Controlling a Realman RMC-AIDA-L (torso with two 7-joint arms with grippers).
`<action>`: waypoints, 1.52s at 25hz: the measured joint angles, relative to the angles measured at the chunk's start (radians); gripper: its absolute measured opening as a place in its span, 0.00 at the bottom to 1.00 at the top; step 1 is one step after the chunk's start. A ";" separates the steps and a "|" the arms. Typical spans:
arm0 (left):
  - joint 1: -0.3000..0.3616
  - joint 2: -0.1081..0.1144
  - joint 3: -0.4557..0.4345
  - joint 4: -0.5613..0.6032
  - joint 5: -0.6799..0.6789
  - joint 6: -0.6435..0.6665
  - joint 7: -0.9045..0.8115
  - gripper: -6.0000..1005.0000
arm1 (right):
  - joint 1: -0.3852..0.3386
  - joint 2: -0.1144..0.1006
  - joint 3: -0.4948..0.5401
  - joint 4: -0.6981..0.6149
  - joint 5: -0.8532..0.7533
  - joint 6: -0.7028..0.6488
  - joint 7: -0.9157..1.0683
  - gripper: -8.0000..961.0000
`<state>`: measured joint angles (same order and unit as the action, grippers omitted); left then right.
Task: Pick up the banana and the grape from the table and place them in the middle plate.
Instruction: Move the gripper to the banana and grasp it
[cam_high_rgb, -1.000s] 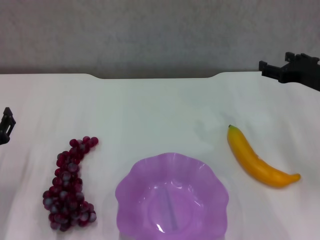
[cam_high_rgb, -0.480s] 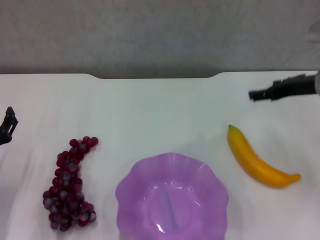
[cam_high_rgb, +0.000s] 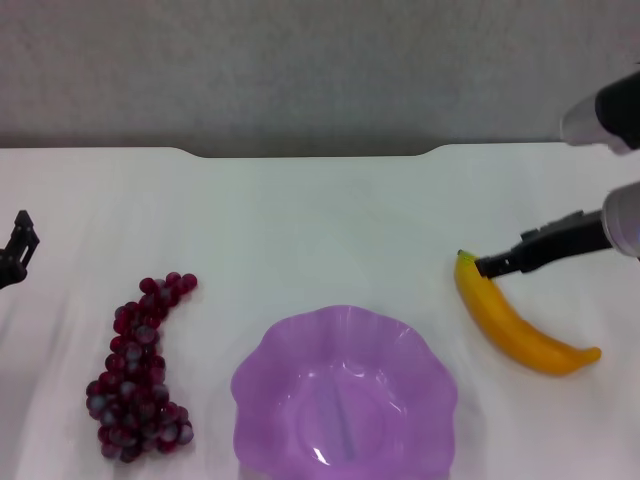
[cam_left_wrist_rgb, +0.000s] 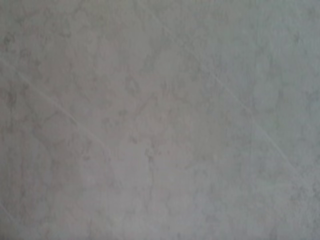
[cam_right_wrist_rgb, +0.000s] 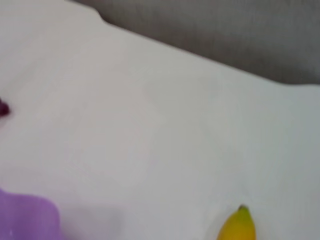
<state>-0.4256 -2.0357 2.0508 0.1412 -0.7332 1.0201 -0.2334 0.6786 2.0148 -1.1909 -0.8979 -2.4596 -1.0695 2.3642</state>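
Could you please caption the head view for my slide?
Right gripper comes down towards the banana's stem end; grapes and purple plate wait on the table.

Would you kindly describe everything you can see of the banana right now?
The banana is smooth, curved and yellow-orange, with a small green stem tip at its far end. It looks whole and unpeeled, lying flat on the white table, to the right of the purple plate and apart from it. The right gripper is well above its stem end, not touching it. Of the banana, the right wrist view shows only that stem end.
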 joint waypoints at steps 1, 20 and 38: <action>0.000 0.000 0.000 0.000 0.000 0.000 -0.001 0.71 | -0.014 -0.001 -0.018 -0.013 -0.001 -0.002 0.016 0.92; -0.006 -0.001 -0.001 0.000 -0.003 0.000 -0.006 0.71 | -0.029 -0.002 -0.092 0.138 -0.002 0.098 0.032 0.92; -0.015 -0.003 0.000 0.000 -0.001 0.000 -0.007 0.71 | 0.019 0.000 -0.156 0.295 0.038 0.217 0.025 0.92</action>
<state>-0.4402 -2.0387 2.0509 0.1411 -0.7347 1.0200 -0.2408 0.6979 2.0149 -1.3473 -0.6029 -2.4217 -0.8526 2.3892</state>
